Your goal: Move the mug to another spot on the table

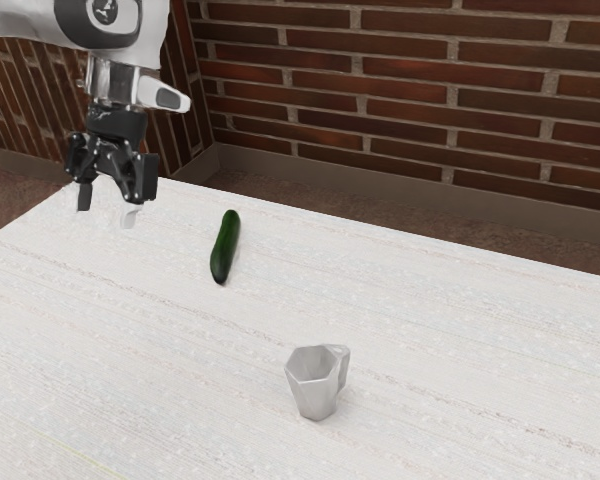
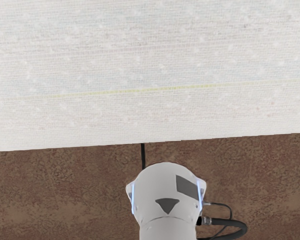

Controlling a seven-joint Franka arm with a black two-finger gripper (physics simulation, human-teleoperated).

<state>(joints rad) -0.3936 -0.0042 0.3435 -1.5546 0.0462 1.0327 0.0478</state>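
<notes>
A faceted light grey mug (image 1: 317, 380) stands upright on the white table (image 1: 460, 330), toward the front middle, its handle turned to the exterior view's right. My black gripper (image 1: 106, 208) hangs above the table's far left part, well away from the mug. Its fingers stand apart with nothing between them, so it is open. In the wrist view I look down on bare table surface (image 2: 150, 75) and its edge.
A dark green cucumber (image 1: 225, 246) lies on the table between my gripper and the mug. A brick wall (image 1: 430, 90) runs behind the table. In the wrist view the arm's white base (image 2: 166, 200) stands on brown floor beyond the table's edge.
</notes>
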